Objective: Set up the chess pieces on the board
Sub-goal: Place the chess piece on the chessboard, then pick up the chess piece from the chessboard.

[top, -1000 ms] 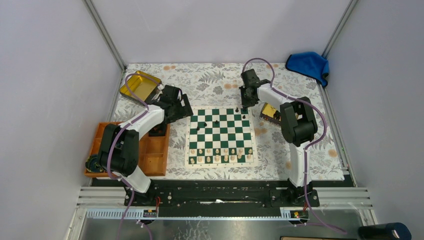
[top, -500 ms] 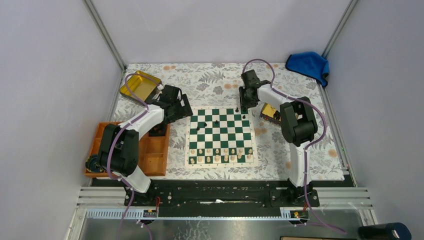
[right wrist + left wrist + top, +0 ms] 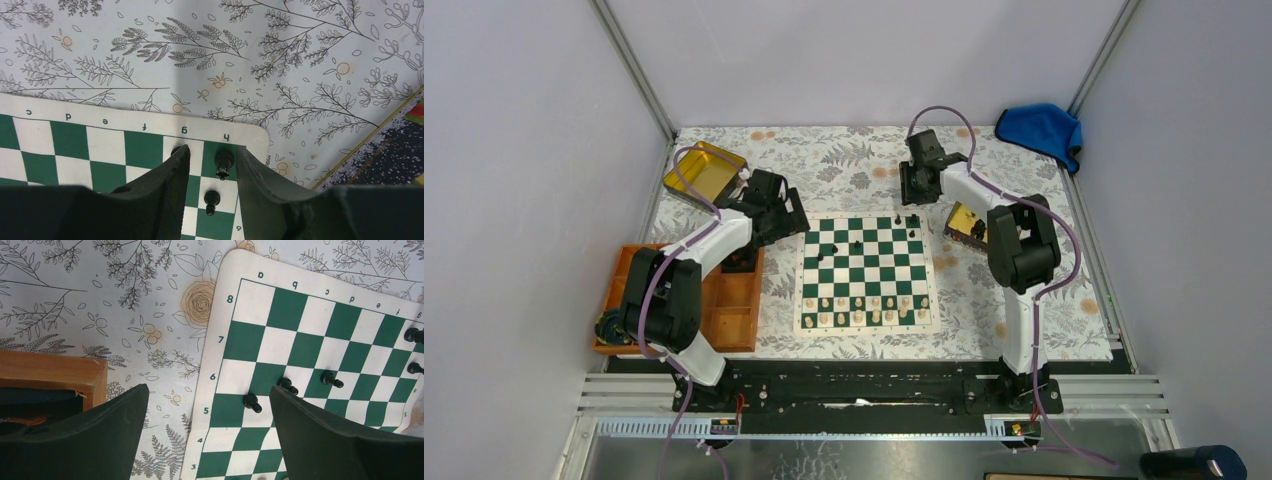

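The green and white board (image 3: 864,272) lies mid-table. Several black chess pieces stand on its far half. In the right wrist view a black rook (image 3: 224,162) stands on corner square h8 between my right gripper's (image 3: 212,148) open fingers, untouched; a black pawn (image 3: 212,200) stands just in front of it, and another black piece (image 3: 175,149) peeks out by the left finger. In the top view the right gripper (image 3: 911,200) hovers over the board's far right corner. My left gripper (image 3: 207,390) is open and empty over the board's left edge, near black pawns (image 3: 252,402).
Cream pieces (image 3: 864,310) fill the board's two near rows. An orange compartment tray (image 3: 734,300) sits left of the board under the left arm. Gold tins stand at back left (image 3: 705,170) and right of the board (image 3: 965,225). A blue cloth (image 3: 1041,130) lies at back right.
My right gripper has drawn back and up from the board's far right corner, leaving the black rook standing on the corner square. The left arm has not moved.
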Action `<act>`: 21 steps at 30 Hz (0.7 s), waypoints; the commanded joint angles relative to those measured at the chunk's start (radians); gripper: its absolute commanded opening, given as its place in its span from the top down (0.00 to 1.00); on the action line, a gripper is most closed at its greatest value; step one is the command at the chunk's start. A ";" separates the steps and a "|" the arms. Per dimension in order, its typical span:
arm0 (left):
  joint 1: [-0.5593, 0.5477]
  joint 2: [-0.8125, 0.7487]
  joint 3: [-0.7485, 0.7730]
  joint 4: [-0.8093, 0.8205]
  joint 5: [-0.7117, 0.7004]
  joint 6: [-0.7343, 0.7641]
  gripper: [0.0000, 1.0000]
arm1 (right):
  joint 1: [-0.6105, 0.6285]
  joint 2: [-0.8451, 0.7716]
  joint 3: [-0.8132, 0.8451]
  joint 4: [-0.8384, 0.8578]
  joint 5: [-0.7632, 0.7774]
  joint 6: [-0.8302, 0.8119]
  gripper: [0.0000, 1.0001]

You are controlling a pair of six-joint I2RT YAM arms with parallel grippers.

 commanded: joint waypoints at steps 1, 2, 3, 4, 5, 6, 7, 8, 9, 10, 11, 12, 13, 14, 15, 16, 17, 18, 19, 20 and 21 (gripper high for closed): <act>0.005 -0.020 -0.008 0.019 -0.013 0.005 0.01 | 0.016 -0.101 0.032 0.010 0.010 -0.024 0.54; 0.005 -0.021 -0.012 0.022 -0.012 0.004 0.01 | 0.026 -0.110 0.025 0.013 0.003 -0.029 0.54; 0.005 -0.022 -0.013 0.024 -0.010 0.003 0.01 | 0.037 -0.121 0.020 0.014 0.002 -0.033 0.54; 0.005 -0.022 -0.016 0.025 -0.007 0.002 0.01 | 0.053 -0.128 0.014 0.012 0.002 -0.036 0.54; 0.005 -0.022 -0.017 0.027 -0.006 0.001 0.01 | 0.068 -0.134 0.012 0.010 0.003 -0.039 0.53; 0.005 -0.023 -0.018 0.030 -0.004 0.000 0.01 | 0.094 -0.139 0.007 0.010 0.007 -0.043 0.53; 0.005 -0.025 -0.020 0.031 -0.002 -0.002 0.01 | 0.115 -0.143 0.004 0.007 0.011 -0.047 0.53; 0.005 -0.026 -0.024 0.033 0.000 -0.002 0.01 | 0.134 -0.145 0.001 0.002 0.012 -0.048 0.53; 0.005 -0.028 -0.026 0.035 0.001 -0.004 0.01 | 0.155 -0.145 -0.001 0.001 0.012 -0.048 0.53; 0.005 -0.029 -0.028 0.035 0.002 -0.004 0.01 | 0.174 -0.145 -0.004 -0.001 0.012 -0.046 0.53; 0.004 -0.031 -0.030 0.037 0.003 -0.004 0.01 | 0.190 -0.142 -0.008 -0.003 0.009 -0.043 0.53; 0.005 -0.031 -0.032 0.038 0.005 -0.005 0.01 | 0.206 -0.140 -0.013 -0.004 0.002 -0.040 0.53; 0.004 -0.032 -0.035 0.038 0.007 -0.006 0.01 | 0.221 -0.137 -0.017 -0.006 -0.001 -0.037 0.53; 0.005 -0.033 -0.037 0.040 0.007 -0.007 0.01 | 0.237 -0.134 -0.021 -0.005 -0.002 -0.035 0.53; 0.004 -0.036 -0.040 0.041 0.008 -0.007 0.01 | 0.251 -0.130 -0.025 -0.006 -0.005 -0.032 0.53; 0.004 -0.038 -0.042 0.042 0.008 -0.006 0.01 | 0.264 -0.126 -0.029 -0.004 -0.008 -0.031 0.53; 0.004 -0.041 -0.045 0.042 0.008 -0.008 0.01 | 0.277 -0.121 -0.031 -0.007 -0.010 -0.030 0.53; 0.004 -0.043 -0.047 0.045 0.008 -0.009 0.01 | 0.288 -0.115 -0.032 -0.007 -0.011 -0.029 0.53; 0.004 -0.046 -0.049 0.045 0.008 -0.008 0.01 | 0.298 -0.109 -0.032 -0.010 -0.015 -0.029 0.53; 0.005 -0.048 -0.051 0.044 0.010 -0.010 0.01 | 0.306 -0.104 -0.031 -0.010 -0.017 -0.029 0.53; 0.005 -0.049 -0.052 0.043 0.010 -0.010 0.01 | 0.311 -0.099 -0.030 -0.010 -0.019 -0.029 0.53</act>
